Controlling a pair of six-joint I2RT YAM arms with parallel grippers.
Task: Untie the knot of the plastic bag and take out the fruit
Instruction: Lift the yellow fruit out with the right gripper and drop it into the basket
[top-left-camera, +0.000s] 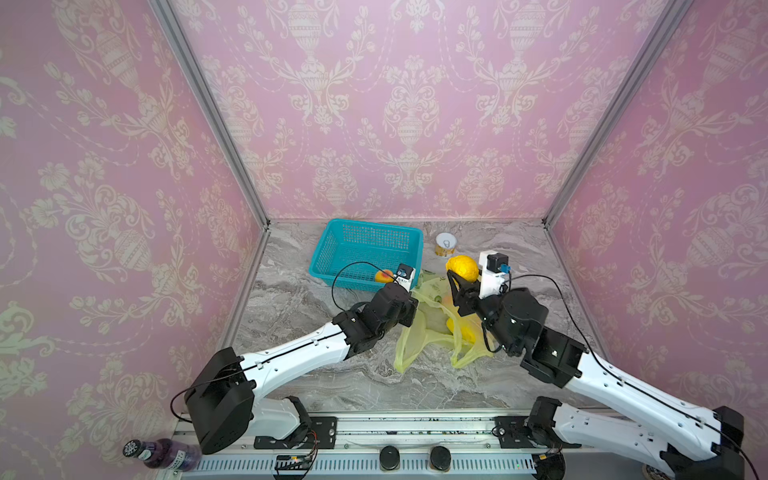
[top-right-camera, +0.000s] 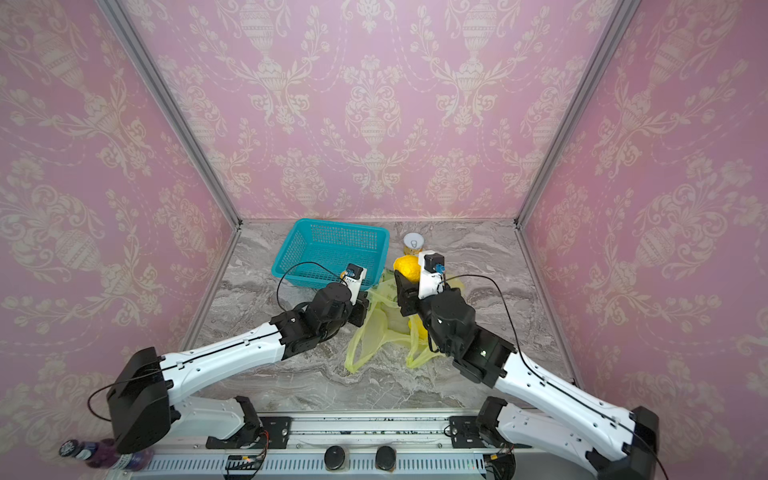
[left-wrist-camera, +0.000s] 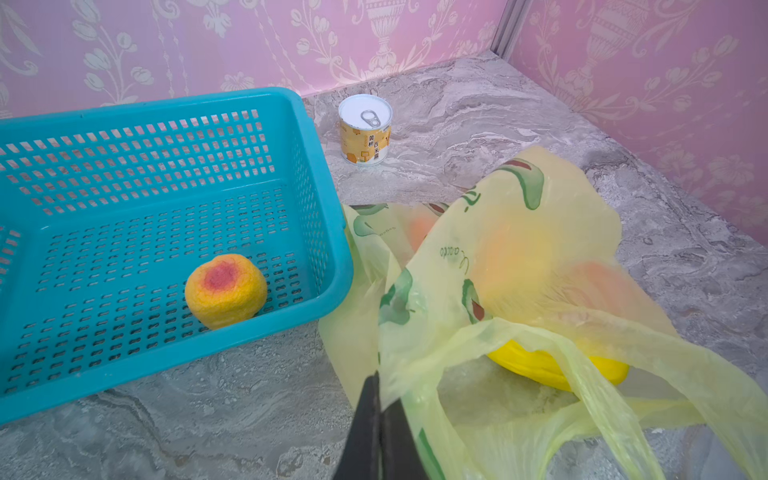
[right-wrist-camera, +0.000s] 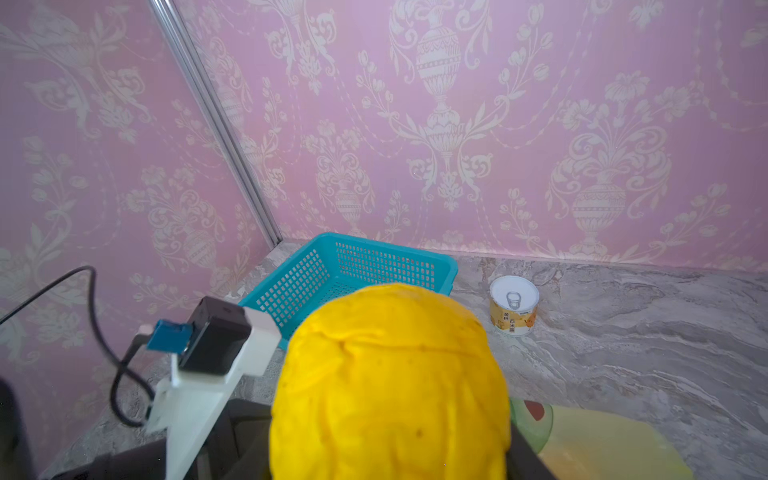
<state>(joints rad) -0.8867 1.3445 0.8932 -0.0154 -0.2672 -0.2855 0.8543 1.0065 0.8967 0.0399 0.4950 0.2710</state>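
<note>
L gripper (left-wrist-camera: 376, 390) clenched on film of the plastic bag (left-wrist-camera: 519, 249) at its mouth, just beside teal basket (left-wrist-camera: 124, 166). R gripper (top-left-camera: 457, 286) grasps a yellow fruit (top-left-camera: 462, 266), held up above bag's far end. We note L wrist cam mount (right-wrist-camera: 220, 345) sits at basket's near right corner. Peach-like fruit (left-wrist-camera: 226, 291) lies in basket. Second yellow fruit (left-wrist-camera: 557, 370) at bag mouth; orange fruit (left-wrist-camera: 511, 257) dim thru film. Can (left-wrist-camera: 365, 129) behind bag, apart; label in Chinese chars. Bag print: green marks, script word reversed, unreadable.
</note>
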